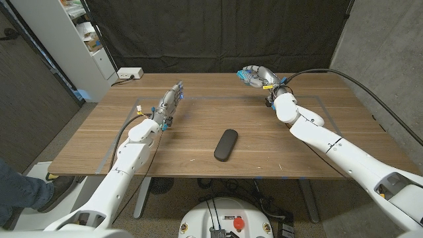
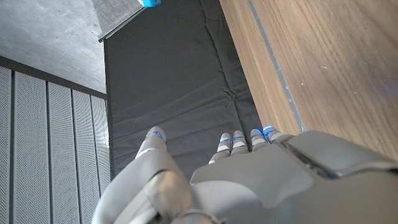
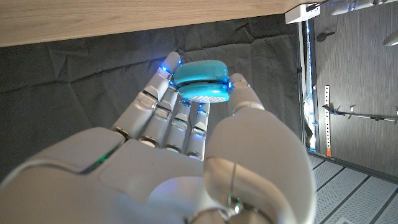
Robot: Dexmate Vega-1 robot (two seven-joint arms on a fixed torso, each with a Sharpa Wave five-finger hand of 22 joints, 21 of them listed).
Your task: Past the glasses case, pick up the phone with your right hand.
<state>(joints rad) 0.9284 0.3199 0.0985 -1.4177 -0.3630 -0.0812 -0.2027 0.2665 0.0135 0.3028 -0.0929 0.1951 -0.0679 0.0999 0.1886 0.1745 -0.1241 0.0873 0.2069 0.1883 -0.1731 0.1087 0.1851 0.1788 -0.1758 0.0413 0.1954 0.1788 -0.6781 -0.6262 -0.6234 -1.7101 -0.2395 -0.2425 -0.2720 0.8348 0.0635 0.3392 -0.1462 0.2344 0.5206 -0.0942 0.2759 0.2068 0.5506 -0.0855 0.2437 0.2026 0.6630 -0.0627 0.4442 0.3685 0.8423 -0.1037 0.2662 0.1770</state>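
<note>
The right hand [image 1: 256, 77] holds a small turquoise rounded object with a dimpled face [image 3: 200, 84], pinched between thumb and fingers at the wooden table's [image 1: 198, 139] far edge, about one o'clock from the one black oblong glasses case [image 1: 225, 145] (lying at centre). The left hand [image 1: 169, 104], at ten o'clock, holds nothing, its fingers stretched out side by side.
</note>
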